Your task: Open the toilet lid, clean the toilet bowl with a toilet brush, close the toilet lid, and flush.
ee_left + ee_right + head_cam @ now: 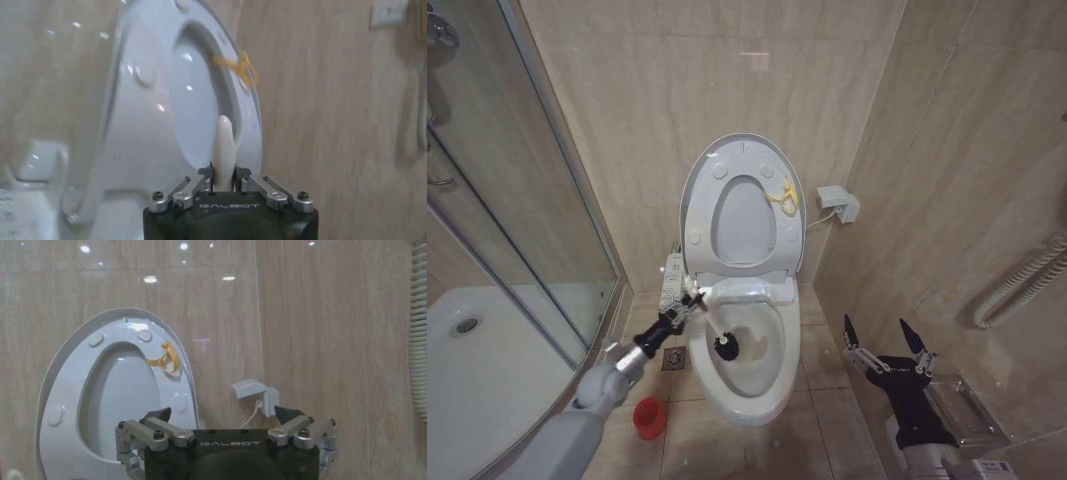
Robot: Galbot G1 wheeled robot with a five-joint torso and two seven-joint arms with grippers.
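The toilet lid (pixel 745 225) stands raised against the wall, with the ring seat (pixel 702 200) and its yellow loop (pixel 782 198) folded up in front of it. Below lies the open white toilet bowl (pixel 772 390). My left gripper (pixel 691 298) is shut on the white handle of the toilet brush (pixel 709 322). The dark bristle head (pixel 725 347) sits inside the bowl near its left inner wall. In the left wrist view the handle end (pixel 223 142) sticks out between the fingers of the left gripper (pixel 225 181), with the lid (pixel 193 115) behind. My right gripper (pixel 887 338) hangs open to the right of the toilet, holding nothing.
A small red holder (pixel 650 418) stands on the floor tiles left of the bowl, beside a floor drain (pixel 674 358). The glass shower door (pixel 527 200) and white shower tray (pixel 477 370) close off the left. A wall socket box (pixel 838 204) and a ribbed hose (pixel 1022 280) are on the right wall.
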